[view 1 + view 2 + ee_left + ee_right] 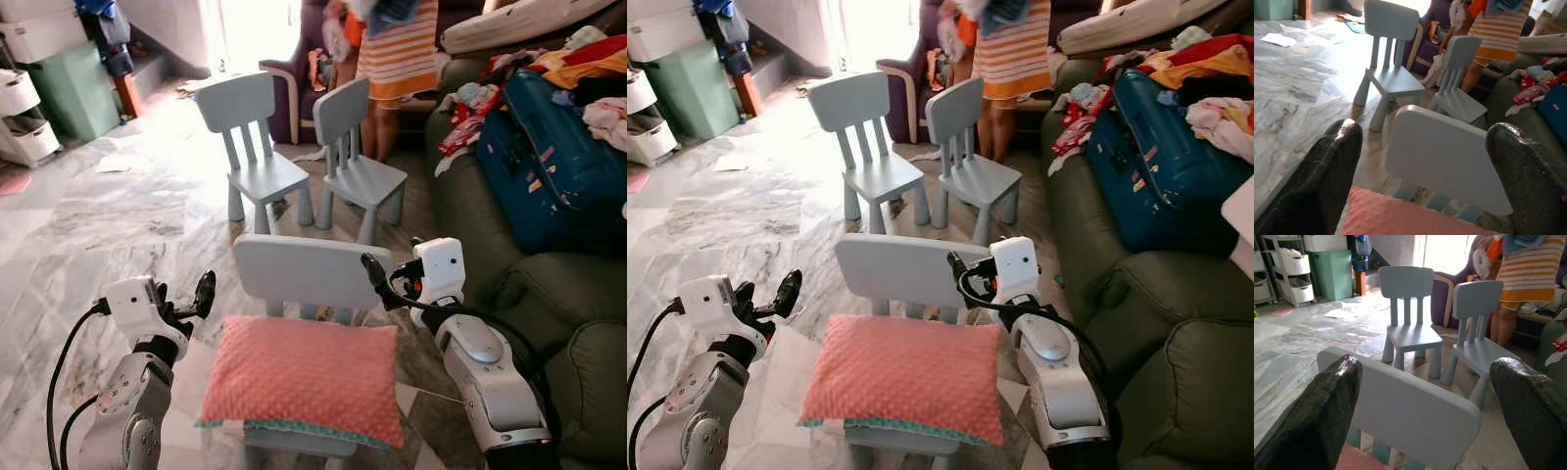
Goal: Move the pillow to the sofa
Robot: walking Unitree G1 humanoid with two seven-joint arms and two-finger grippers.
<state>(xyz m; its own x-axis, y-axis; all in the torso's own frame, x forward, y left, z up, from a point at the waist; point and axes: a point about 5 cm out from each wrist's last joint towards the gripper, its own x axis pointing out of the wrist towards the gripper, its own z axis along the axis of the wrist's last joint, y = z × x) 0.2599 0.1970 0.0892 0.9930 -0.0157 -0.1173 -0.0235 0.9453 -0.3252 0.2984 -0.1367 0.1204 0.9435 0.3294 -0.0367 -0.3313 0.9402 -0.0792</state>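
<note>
A pink dotted pillow [306, 378] with a teal edge lies flat on the seat of a small pale-blue chair [299, 270] directly in front of me. My left gripper [188, 295] hovers open off the pillow's left corner, beside the chair. My right gripper [390, 268] is open at the right end of the chair's backrest, above the pillow's far right corner. Neither holds anything. The dark green sofa [549, 323] stands on my right. In the left wrist view the pillow's edge [1400, 218] shows between the two fingers.
Clothes and a blue suitcase [554, 166] cover the far part of the sofa. Two more small chairs [257, 157] [358, 162] stand ahead. A person in a striped dress [397, 49] stands behind them. Storage drawers [24, 117] line the left wall, by the marble floor [108, 225].
</note>
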